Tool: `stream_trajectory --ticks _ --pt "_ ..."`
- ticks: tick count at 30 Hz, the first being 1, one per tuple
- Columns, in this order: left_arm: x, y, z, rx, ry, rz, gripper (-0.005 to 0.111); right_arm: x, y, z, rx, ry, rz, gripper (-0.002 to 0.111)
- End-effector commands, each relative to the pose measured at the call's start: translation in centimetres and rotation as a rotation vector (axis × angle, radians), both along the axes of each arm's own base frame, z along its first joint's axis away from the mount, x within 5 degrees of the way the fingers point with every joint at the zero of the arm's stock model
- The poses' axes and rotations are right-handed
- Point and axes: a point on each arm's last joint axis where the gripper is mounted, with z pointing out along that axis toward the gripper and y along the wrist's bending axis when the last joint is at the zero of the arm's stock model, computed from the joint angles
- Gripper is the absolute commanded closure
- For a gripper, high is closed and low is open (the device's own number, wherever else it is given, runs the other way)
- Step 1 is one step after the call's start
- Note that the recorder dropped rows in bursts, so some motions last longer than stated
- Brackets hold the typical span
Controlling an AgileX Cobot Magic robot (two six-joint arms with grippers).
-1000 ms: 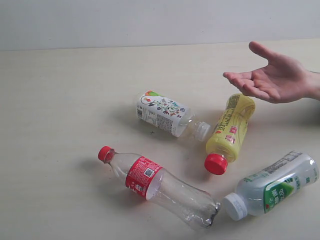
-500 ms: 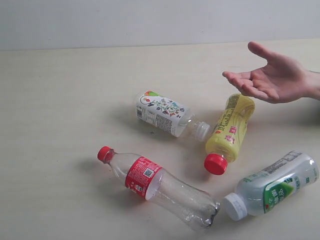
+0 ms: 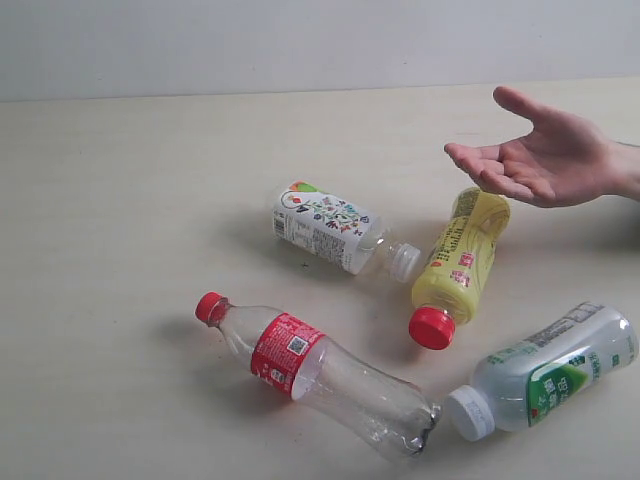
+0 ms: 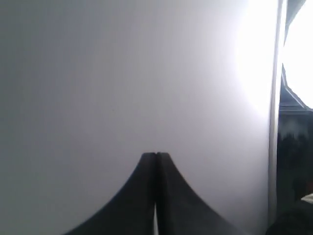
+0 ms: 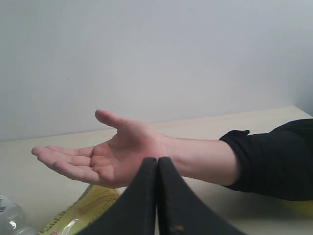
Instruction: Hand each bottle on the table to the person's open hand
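Note:
Four bottles lie on their sides on the table [image 3: 120, 200]. The clear bottle with red cap and red label [image 3: 315, 372] is at the front. Behind it lies the short clear bottle with the white illustrated label [image 3: 335, 230]. The yellow bottle with red cap [image 3: 458, 268] [image 5: 80, 213] lies under the person's open hand [image 3: 540, 160] [image 5: 105, 156], which hovers palm up at the right. The white-capped green-white bottle [image 3: 545, 375] is at the front right. Neither gripper shows in the exterior view. My left gripper [image 4: 156, 155] is shut and faces a blank wall. My right gripper [image 5: 157, 160] is shut, empty, pointing toward the hand.
A pale wall [image 3: 320, 45] rises behind the table's far edge. The person's forearm in a black sleeve [image 5: 271, 159] reaches in from the right. A bright window [image 4: 298, 54] shows in the left wrist view.
The hand has drifted very slightly; the bottles have not moved.

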Motion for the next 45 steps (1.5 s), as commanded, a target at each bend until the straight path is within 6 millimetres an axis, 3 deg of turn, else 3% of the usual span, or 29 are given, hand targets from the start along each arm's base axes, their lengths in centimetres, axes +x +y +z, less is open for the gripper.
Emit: stream_trajectory --ticks 1,5,8,12,17,19,21,23,26,29,31,33,36,39,41,42,45 --pt "2.1 -1.0 2.7 0.319 0.008 -0.002 0.107 0.0 0.0 -0.1 -0.007 -0.006 0.002 0.108" --pt "4.9 0.1 3.3 0.577 0.139 0.153 0.107 0.0 0.0 -0.1 -0.009 -0.006 0.002 0.108" --pt "6.5 0.9 4.3 0.598 0.127 0.258 0.107 0.0 0.0 -0.1 -0.009 -0.006 0.002 0.108" --pt "7.8 2.0 4.6 0.769 0.061 0.429 0.107 0.0 0.0 -0.1 -0.006 -0.006 0.002 0.108" --pt "8.7 5.5 3.7 1.243 0.054 0.887 0.107 0.0 0.0 -0.1 -0.008 -0.006 0.002 0.108" --pt "8.9 7.3 3.4 1.275 0.165 1.061 0.107 0.0 0.0 -0.1 -0.008 -0.006 0.002 0.108" --pt "9.4 9.1 3.2 1.179 0.353 1.229 0.107 0.0 0.0 -0.1 -0.008 -0.006 0.002 0.108" --pt "10.5 10.3 2.7 1.113 0.573 1.272 0.107 0.0 0.0 -0.1 -0.008 -0.006 0.002 0.108" --pt "12.5 9.9 1.7 1.106 0.901 1.048 0.107 0.0 0.0 -0.1 -0.008 -0.006 0.002 0.108" --pt "14.2 6.7 0.3 1.043 1.158 0.513 0.107 0.0 0.0 -0.1 -0.008 -0.006 0.002 0.108" --pt "14.9 4.1 -1.1 1.072 1.211 0.122 0.107 0.0 0.0 -0.1 -0.008 -0.006 0.002 0.108" --pt "15.8 1.1 -1.8 0.963 1.139 -0.150 0.107 0.0 0.0 -0.1 -0.008 -0.006 0.002 0.108" --pt "16.1 -2.6 -2.3 0.828 1.113 -0.354 0.107 0.0 0.0 -0.1 -0.008 -0.006 0.002 0.108" --pt "15.7 -5.8 -3.0 0.901 1.054 -0.485 0.107 0.0 0.0 -0.1 -0.007 -0.006 0.002 0.108" --pt "14.8 -9.0 -3.6 1.004 0.988 -0.597 0.107 0.0 0.0 -0.1 -0.007 -0.006 0.002 0.108" --pt "13.8 -11.3 -3.8 1.042 0.960 -0.677 0.107 0.0 0.0 -0.1 -0.008 -0.006 0.002 0.108" --pt "11.5 -15.3 -4.6 1.178 0.832 -0.837 0.106 0.0 0.0 -0.1 -0.008 -0.006 0.002 0.108"
